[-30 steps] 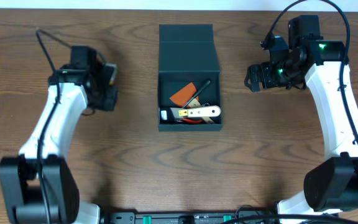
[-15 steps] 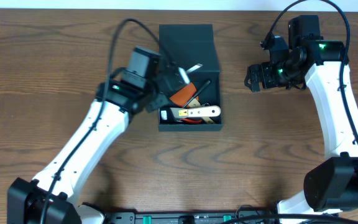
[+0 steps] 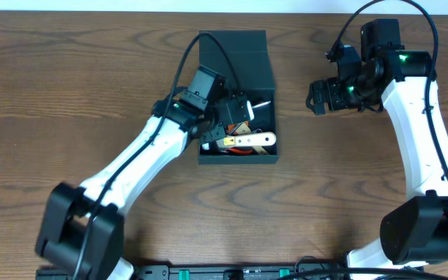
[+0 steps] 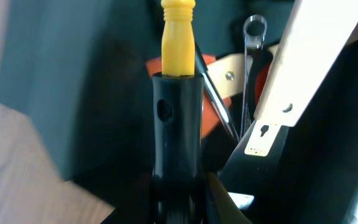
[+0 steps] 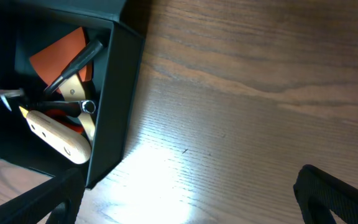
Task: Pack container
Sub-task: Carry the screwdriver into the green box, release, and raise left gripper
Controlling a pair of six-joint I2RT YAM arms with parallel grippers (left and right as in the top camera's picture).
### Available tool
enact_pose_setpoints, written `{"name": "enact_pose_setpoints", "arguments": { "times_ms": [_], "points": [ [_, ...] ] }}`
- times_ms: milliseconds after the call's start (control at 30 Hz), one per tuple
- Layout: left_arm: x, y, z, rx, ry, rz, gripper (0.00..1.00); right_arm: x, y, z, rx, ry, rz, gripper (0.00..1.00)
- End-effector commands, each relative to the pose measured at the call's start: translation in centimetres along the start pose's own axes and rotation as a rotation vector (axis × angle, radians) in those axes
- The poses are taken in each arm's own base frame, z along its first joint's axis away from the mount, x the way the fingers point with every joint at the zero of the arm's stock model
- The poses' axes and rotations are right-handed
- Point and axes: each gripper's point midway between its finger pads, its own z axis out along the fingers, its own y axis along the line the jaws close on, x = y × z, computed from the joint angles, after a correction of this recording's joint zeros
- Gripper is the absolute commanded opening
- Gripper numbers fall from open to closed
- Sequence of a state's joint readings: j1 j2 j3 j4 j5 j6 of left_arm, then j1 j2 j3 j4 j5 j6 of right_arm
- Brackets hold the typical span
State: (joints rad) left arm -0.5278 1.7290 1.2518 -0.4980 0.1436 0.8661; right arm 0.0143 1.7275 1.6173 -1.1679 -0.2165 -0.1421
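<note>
Mid-pack here. My left claw (image 3: 236, 109) was down in the dark teal-black square cardboard box (image 3: 236, 58) at mid-table, flap open toward 12 o'clock, clamped on a yellow-and-black handled tool (image 4: 178, 37). Next move, I reckoned, was to let go low and lift out clean. Right claw (image 3: 316, 95) gaped empty at 3 o'clock. Brown wood-grain table (image 3: 92, 47), no room visible.

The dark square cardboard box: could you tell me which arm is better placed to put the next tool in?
Likely left. The left claw is over the dark square cardboard box, shut on a black tool with a yellow tip; the right claw stands open and empty beside it.
</note>
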Motion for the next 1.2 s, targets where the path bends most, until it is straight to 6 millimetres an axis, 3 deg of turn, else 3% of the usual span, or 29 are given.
{"name": "enact_pose_setpoints", "arguments": {
  "times_ms": [0, 100, 200, 267, 433, 533, 700, 733, 800, 867, 1067, 1167],
  "points": [
    [0.1, -0.1, 1.6, 0.021, 0.012, 0.005, 0.06, 0.1, -0.3, 0.1, 0.000, 0.007, -0.004, 0.99],
    [0.6, -0.3, 2.8, 0.034, 0.026, -0.029, 0.06, 0.1, -0.3, 0.1, 0.000, 0.007, -0.004, 0.99],
    [0.9, -0.5, 3.4, 0.044, 0.037, -0.041, 0.16, 0.2, -0.2, 0.1, 0.000, 0.010, -0.003, 0.99],
    [0.9, -0.5, 3.4, 0.045, 0.038, -0.041, 0.43, 0.2, -0.2, 0.1, 0.000, 0.010, -0.003, 0.99],
    [0.6, -0.2, 3.0, 0.031, 0.032, -0.072, 0.75, 0.2, -0.3, 0.1, 0.000, 0.010, -0.006, 0.99],
    [-0.4, 0.9, 1.5, -0.008, 0.006, -0.149, 0.79, 0.2, -0.2, 0.1, 0.000, 0.010, -0.022, 0.99],
    [-2.7, 3.8, -3.7, -0.123, -0.065, -0.245, 0.85, 0.1, -0.2, 0.1, -0.001, 0.009, -0.031, 0.99],
    [-2.8, 4.3, -5.0, -0.151, -0.067, -0.255, 0.85, 0.2, -0.2, 0.1, -0.002, 0.009, -0.030, 0.95],
    [-2.8, 5.5, -7.2, -0.220, -0.068, -0.307, 0.85, 0.1, 0.3, 0.1, -0.030, 0.005, -0.036, 0.73],
    [-2.4, 6.3, -8.7, -0.263, -0.069, -0.355, 0.86, -0.1, 1.2, 0.1, -0.084, -0.005, -0.060, 0.60],
    [2.4, 7.1, -10.4, -0.279, 0.002, -0.676, 0.89, 0.1, 3.9, 0.2, -0.160, 0.002, -0.103, 0.04],
    [5.4, 7.6, -10.7, -0.287, 0.049, -0.859, 0.91, 0.6, 5.3, 0.4, -0.175, 0.029, -0.141, 0.01]
  ]
}}
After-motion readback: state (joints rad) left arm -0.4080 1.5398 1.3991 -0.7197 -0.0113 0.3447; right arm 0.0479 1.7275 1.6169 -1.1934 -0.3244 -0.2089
